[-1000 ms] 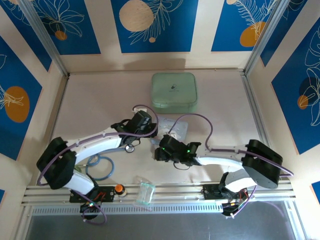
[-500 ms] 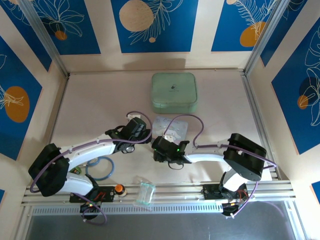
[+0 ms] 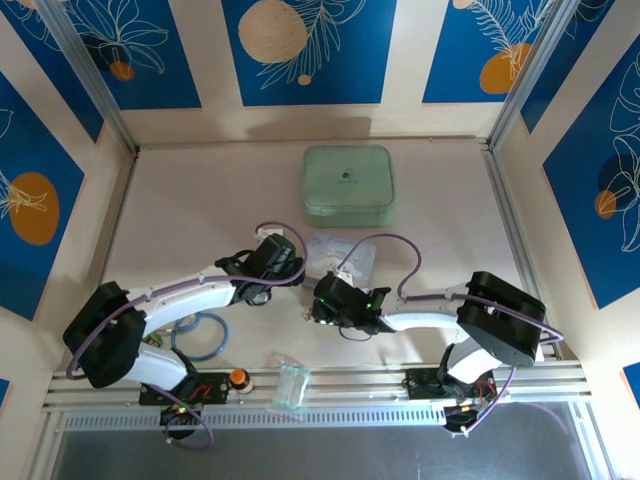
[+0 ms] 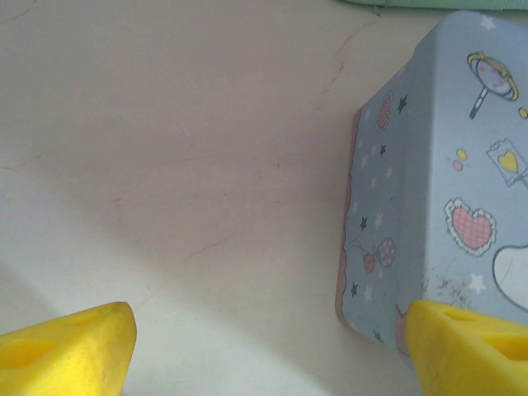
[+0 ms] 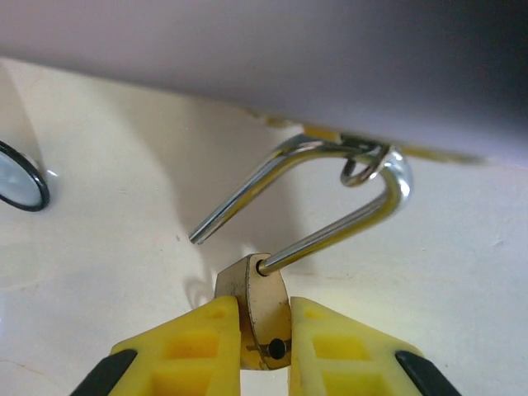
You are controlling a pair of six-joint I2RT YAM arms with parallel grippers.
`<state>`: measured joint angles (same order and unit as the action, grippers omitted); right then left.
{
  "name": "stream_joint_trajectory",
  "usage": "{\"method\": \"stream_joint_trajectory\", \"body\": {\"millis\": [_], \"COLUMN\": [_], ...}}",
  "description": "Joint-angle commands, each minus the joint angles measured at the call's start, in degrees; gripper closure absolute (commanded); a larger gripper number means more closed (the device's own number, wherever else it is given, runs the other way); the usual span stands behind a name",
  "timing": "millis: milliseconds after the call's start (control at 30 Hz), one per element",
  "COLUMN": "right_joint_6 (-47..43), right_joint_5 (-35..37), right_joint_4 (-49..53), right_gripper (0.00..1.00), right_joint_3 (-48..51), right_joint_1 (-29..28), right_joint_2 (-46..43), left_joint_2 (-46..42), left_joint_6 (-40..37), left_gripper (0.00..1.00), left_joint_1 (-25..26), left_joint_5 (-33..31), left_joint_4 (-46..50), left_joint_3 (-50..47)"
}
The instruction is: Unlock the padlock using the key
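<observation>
Status: the unlocking step appears achieved, judged from the shackle's position. In the right wrist view the padlock (image 5: 257, 289) is clenched at its brass body between the right fingers (image 5: 198, 346), one on each flat side, with the body's narrow edge turned to the camera. The shackle (image 5: 330, 235) stands swung out: its long leg is seated in the top of the body, while its short leg ends free in the air, clear of the body and pointing down toward the worktop (image 4: 165, 165). The bend of the shackle is threaded through a small wire ring (image 5: 360, 172) under the edge of the pale blue tin (image 4: 437, 190), so the lock hangs from the tin, just above the worktop. Outstanding, in my judgement: unhooking the shackle from that ring, if required. A dark hole shows low on the body's edge; whether a key sits in the lock cannot be told. Condition: the body is small, dull gold and lightly scuffed; the shackle is thin, bright and unbent. A round silver disc (image 5: 16, 177) lies on the worktop to the left, well apart from the lock. The left fingers (image 4: 74, 346) are released, spread wide and grasping nothing, one of them just beside the tin's near corner.
</observation>
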<state>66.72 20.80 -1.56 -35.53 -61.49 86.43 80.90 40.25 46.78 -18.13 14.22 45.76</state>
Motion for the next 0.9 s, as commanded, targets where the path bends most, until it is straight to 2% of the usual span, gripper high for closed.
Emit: {"method": "stream_joint_trajectory", "body": {"millis": [0, 200, 333, 467, 600, 667, 767, 867], "right_joint_6": [3.4, 5.8, 6.8, 6.9, 9.2, 8.9, 10.2, 13.2], "right_joint_5": [-3.2, -5.1, -7.1, -9.4, -12.0, -12.1, -11.1, -9.5], "right_joint_4": [2.7, -2.1, -5.3, -8.1, -15.3, -15.1, -14.8, -13.1], "right_gripper": [0.94, 0.96, 0.97, 0.98, 0.98, 0.98, 0.99, 1.00], "right_joint_3": [4.6, 11.1, 14.6, 16.0, 19.1, 18.7, 19.2, 20.9], "right_joint_1": [1.2, 2.8, 5.4, 7.7, 10.0, 10.4, 10.6, 11.3], "right_joint_2": [0.0, -6.9, -9.2, -8.1, -6.7, -6.0, -6.3, -7.4], "left_joint_2": [1.9, 6.6, 12.3, 17.1, 19.2, 20.5, 22.2, 21.7], "left_joint_6": [-1.5, -7.0, -9.7, -10.4, -10.2, -10.1, -7.9, -5.9], "left_gripper": [0.16, 0.13, 0.10, 0.15, 0.21, 0.27, 0.29, 0.32], "left_joint_1": [0.1, -0.2, -0.6, 0.0, 2.0, 2.7, 3.4, 4.1], "left_joint_5": [-1.7, -3.6, -2.0, 1.0, -1.1, -3.0, -6.0, -4.6], "left_joint_4": [-0.4, -4.2, -5.0, -4.8, -2.6, -0.3, 6.3, 7.0], "left_joint_3": [3.8, 7.6, 11.4, 13.2, 12.9, 13.4, 15.5, 14.9]}}
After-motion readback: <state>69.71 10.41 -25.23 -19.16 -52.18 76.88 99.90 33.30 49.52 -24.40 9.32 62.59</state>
